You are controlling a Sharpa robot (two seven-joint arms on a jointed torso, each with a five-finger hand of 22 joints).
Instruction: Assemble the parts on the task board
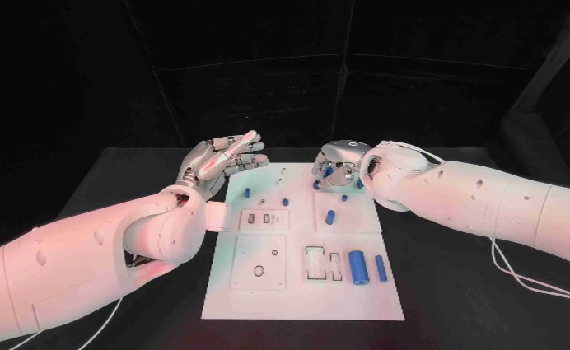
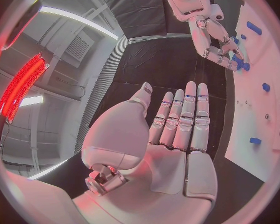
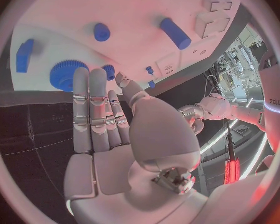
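Task board [image 1: 303, 284] holds blue parts [image 1: 357, 267] — some in recesses.

L hand [image 1: 223, 161] open, fingers straight, raised. R hand [image 1: 338, 167] open, fingers extended, pointing down.

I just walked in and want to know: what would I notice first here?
Two shiny robot hands hover at the far end of the white task board. The left hand is flat and holds nothing. The right hand holds nothing either, its fingertips at a blue gear near the board's far edge.
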